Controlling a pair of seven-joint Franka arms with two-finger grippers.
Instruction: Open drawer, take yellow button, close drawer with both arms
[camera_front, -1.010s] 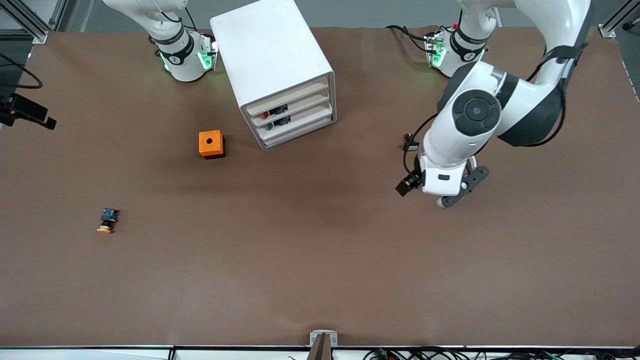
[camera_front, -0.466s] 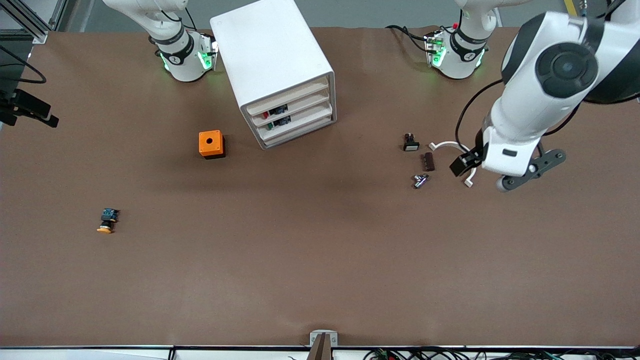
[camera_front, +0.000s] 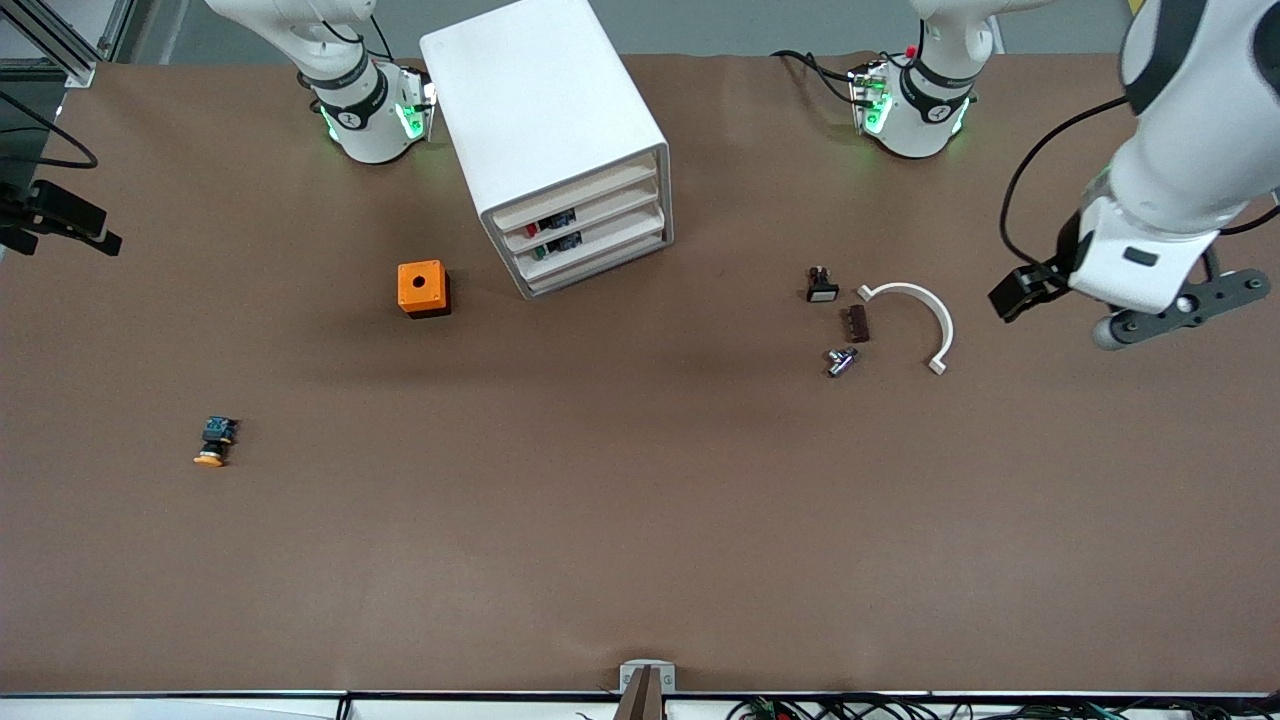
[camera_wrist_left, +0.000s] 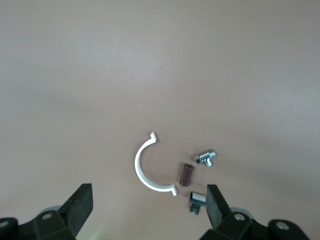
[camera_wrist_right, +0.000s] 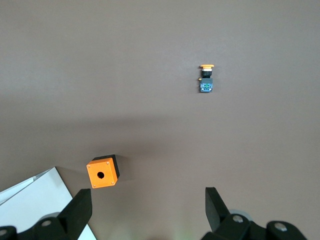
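Note:
The white cabinet (camera_front: 545, 120) stands between the two arm bases. Its top drawer (camera_front: 575, 194) sits flush with the other trays, shut. The button (camera_front: 213, 443), orange cap on a blue-black body, lies on its side on the table toward the right arm's end; it also shows in the right wrist view (camera_wrist_right: 206, 80). My right gripper (camera_wrist_right: 147, 212) is open and empty, high over the table near the orange box. My left gripper (camera_wrist_left: 147, 212) is open and empty; its hand (camera_front: 1140, 262) hangs over the left arm's end of the table, beside the small parts.
An orange box with a hole (camera_front: 423, 288) stands beside the cabinet. A white arc (camera_front: 925, 310), a black-and-white part (camera_front: 821, 285), a brown piece (camera_front: 857, 323) and a metal piece (camera_front: 840, 361) lie toward the left arm's end.
My left arm has swung from over the small parts toward its own end of the table, uncovering the white arc and the pieces. The drawer and the button have not moved.

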